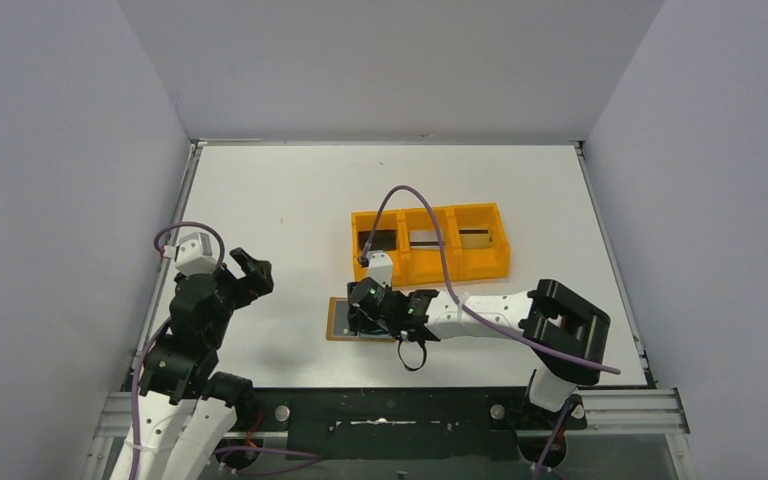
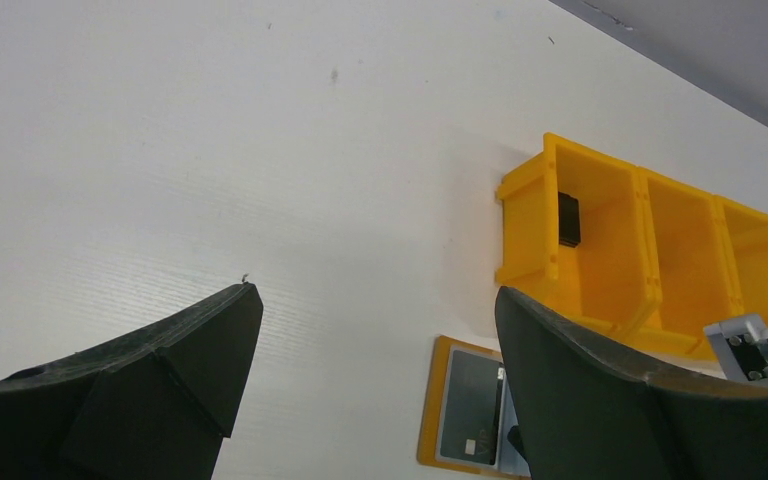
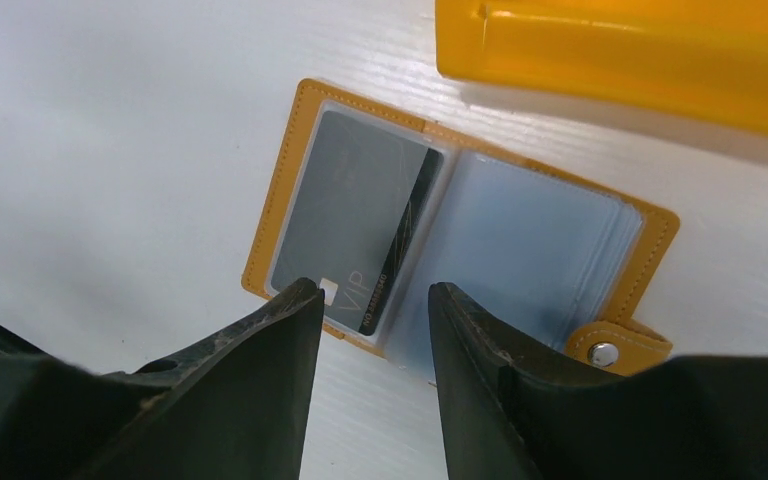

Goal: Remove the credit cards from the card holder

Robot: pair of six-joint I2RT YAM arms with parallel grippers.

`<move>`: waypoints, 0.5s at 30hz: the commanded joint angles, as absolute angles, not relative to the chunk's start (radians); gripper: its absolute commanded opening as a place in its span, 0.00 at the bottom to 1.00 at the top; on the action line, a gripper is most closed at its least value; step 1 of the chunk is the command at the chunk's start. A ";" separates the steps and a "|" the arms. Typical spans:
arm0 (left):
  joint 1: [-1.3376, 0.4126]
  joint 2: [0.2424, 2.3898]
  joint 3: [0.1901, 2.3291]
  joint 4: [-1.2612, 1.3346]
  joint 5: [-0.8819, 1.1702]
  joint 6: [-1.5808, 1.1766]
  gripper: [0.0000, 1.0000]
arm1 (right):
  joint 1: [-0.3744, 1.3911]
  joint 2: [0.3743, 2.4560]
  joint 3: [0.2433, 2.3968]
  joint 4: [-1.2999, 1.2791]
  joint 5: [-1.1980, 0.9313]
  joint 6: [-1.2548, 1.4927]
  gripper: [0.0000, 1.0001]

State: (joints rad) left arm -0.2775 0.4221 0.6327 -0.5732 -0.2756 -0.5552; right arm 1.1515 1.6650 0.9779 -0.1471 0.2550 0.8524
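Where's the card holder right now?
In the top view, the card holder lies open on the table, toward its near edge, just in front of the orange tray, under the right gripper.

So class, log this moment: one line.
card holder: open | credit card: pocketed | right pincer: open over card | left pincer: open

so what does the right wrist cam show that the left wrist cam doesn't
Only the right wrist view: the whole open card holder with its snap tab and clear sleeves, and the right gripper, jaws apart just over the grey VIP card.
Only the left wrist view: the left gripper, wide open above the table, and the inside of the orange tray, with a dark item in its end compartment.
Both: the holder, the card in its pocket, the tray and the table.
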 commanded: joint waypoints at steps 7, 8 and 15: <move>-0.271 0.480 0.633 -0.501 -0.084 -0.557 0.88 | 1.091 1.699 0.904 0.104 0.041 0.957 0.36; -0.271 0.500 0.633 -0.503 -0.049 -0.571 0.89 | 1.079 1.699 0.898 0.102 0.038 0.965 0.36; -0.272 0.655 0.604 -0.421 0.231 -0.626 0.82 | 1.029 1.718 0.844 0.059 0.025 1.020 0.33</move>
